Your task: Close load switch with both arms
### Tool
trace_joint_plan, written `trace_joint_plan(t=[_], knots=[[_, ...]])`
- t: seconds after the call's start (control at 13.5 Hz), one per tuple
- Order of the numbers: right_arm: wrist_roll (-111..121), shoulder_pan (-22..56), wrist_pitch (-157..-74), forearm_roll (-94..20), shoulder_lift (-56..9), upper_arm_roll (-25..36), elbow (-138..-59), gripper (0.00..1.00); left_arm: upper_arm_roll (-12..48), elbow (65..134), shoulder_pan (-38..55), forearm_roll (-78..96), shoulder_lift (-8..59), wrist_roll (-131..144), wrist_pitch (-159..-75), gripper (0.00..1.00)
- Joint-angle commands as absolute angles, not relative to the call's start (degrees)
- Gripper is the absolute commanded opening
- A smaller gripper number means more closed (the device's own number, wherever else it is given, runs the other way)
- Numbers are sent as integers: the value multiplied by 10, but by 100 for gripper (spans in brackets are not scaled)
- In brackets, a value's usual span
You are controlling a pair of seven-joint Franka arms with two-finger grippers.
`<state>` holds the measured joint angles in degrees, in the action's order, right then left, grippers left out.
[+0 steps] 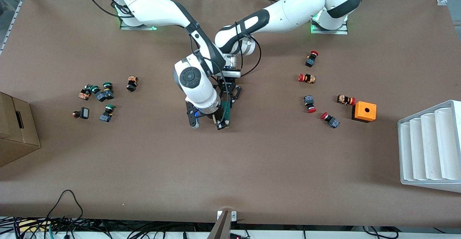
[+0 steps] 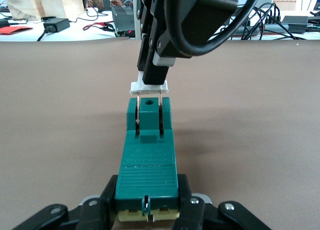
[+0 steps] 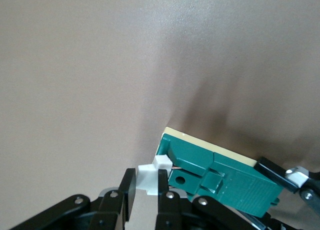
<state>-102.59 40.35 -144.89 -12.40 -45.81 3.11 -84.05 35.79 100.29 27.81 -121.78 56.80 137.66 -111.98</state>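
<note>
Left gripper (image 2: 147, 210) clamped on base end of narrow dark-green plastic load switch (image 2: 146, 155), mid-table. Right gripper (image 3: 142, 190) pinched shut on its white tab (image 3: 150, 176), at the end away from left jaws.

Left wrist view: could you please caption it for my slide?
Left gripper clamps the green load switch while the right gripper pinches its white tab.

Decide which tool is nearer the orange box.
Left. The left tool grips the switch at its end toward the box; the right tool pinches its white tab.
</note>
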Motion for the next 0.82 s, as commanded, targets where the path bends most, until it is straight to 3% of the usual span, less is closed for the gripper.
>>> trace_joint_plan(t=[0.0,0.59,0.74], knots=[[-1022,403,-1445,-119,-478,28,-827,24,352,984,282,-1246,585,1380,-1136,42],[-1020,403,-1445,-117,-487,28,-825,24,352,984,282,-1247,585,1380,-1136,42],[-1021,396,-1438,-118,-477,28,-825,30,352,984,282,-1247,585,1380,-1136,42]])
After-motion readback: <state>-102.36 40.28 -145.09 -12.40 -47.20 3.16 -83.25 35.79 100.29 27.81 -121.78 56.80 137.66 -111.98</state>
